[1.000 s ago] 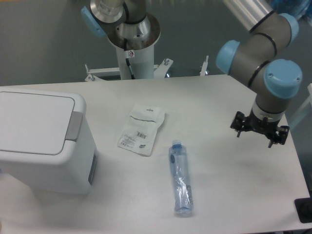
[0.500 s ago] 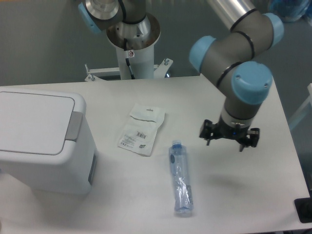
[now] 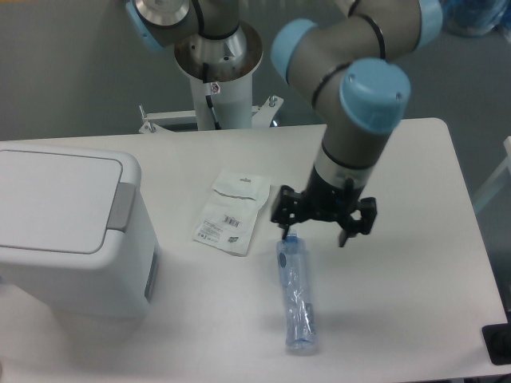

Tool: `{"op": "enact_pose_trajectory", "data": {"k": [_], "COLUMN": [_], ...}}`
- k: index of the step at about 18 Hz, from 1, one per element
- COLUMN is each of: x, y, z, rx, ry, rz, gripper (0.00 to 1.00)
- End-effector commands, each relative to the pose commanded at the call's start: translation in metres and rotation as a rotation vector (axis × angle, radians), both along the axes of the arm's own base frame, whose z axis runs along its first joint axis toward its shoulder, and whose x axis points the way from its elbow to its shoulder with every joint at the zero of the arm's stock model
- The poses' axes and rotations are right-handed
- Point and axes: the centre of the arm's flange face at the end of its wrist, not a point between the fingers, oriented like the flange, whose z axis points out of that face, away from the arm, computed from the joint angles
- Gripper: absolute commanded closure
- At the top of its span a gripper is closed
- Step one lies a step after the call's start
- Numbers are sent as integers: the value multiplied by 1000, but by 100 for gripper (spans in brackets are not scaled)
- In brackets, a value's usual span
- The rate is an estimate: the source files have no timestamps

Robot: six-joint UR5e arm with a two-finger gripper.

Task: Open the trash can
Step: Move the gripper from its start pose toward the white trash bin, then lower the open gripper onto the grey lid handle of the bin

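Centre frame, claw [image 3: 322, 223] spread, hovering over plastic bottle [image 3: 295, 294] cap; at left edge on counter [image 3: 399, 303], trash can [image 3: 72, 227] lid shut; packet [image 3: 231, 211] between.

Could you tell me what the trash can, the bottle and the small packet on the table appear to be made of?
Trash can: likely moulded plastic, smooth matte white with rounded corners and a grey push tab.
Bottle: thin clear plastic, crinkled and see-through, with a blue cap.
Packet: seemingly a glossy plastic bag with a printed barcode label.
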Motion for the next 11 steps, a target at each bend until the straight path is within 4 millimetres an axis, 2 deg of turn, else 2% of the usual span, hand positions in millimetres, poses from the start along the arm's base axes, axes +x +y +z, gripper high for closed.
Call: {"op": "enact_pose_trajectory", "data": {"k": [4, 5, 8, 11], "x": [14, 20, 56, 69], "y": [4, 5, 26, 35], "z": [6, 12, 28, 49], "rx": [60, 65, 80, 162], "ry": [-77, -79, -93, -134], "rz": [57, 67, 64, 40], "gripper": [0, 0, 0, 0]}}
